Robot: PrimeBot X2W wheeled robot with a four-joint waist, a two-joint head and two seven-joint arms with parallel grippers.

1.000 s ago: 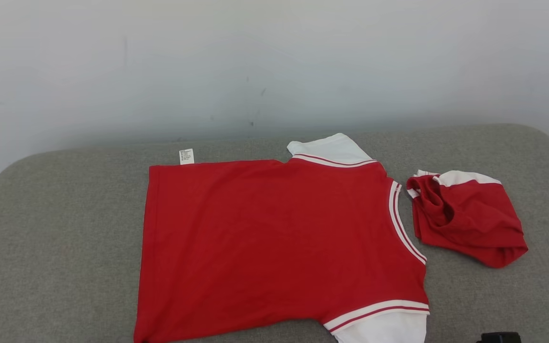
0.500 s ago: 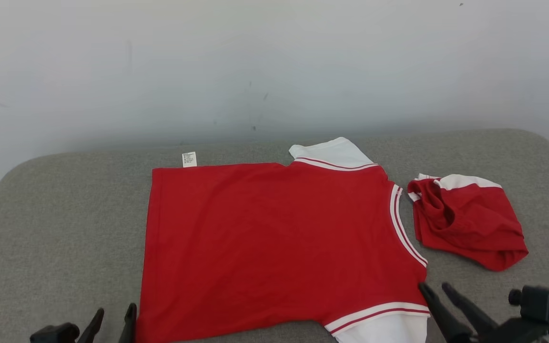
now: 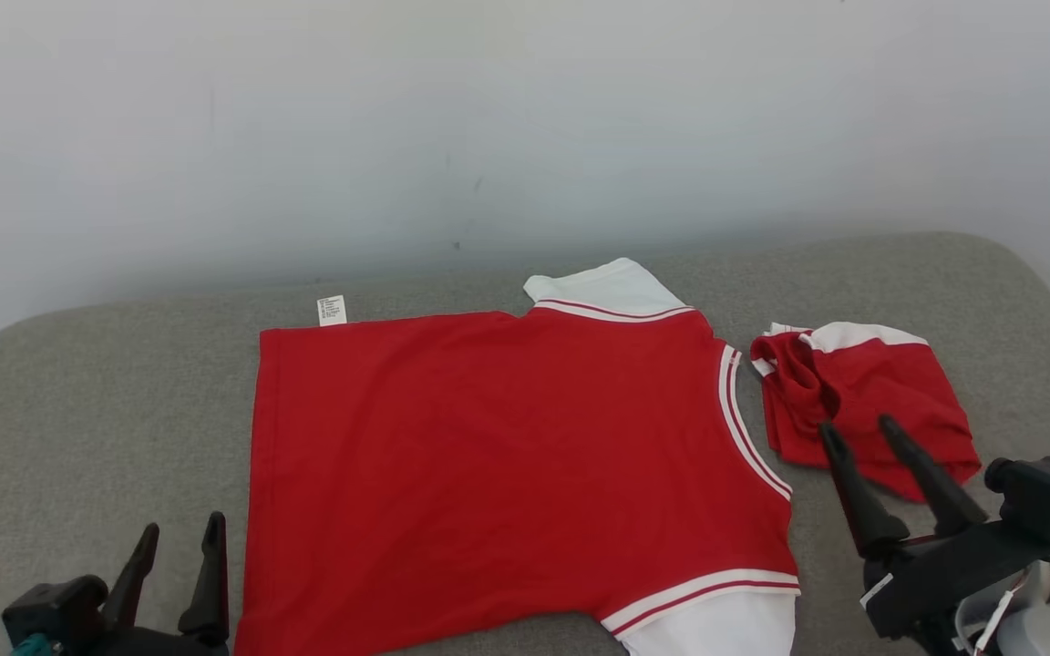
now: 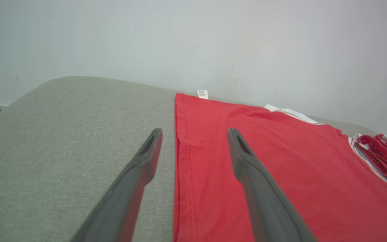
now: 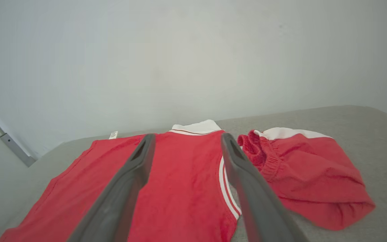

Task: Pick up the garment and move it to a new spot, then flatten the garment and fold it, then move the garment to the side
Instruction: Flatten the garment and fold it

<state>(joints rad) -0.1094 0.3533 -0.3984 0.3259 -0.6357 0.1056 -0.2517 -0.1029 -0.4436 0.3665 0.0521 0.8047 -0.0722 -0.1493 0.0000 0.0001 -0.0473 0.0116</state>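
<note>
Judging by the shirt (image 3: 507, 456), spread smooth mid-worktop (image 3: 78, 410): placed and flattened, not yet folded or moved aside. Red, with white striped sleeves and a tag at the far hem. Crumpled shorts (image 3: 890, 383) just beside the collar. Left claw (image 3: 183, 524) by the hem, right claw (image 3: 855, 425) near the shorts, both agape, empty.
</note>
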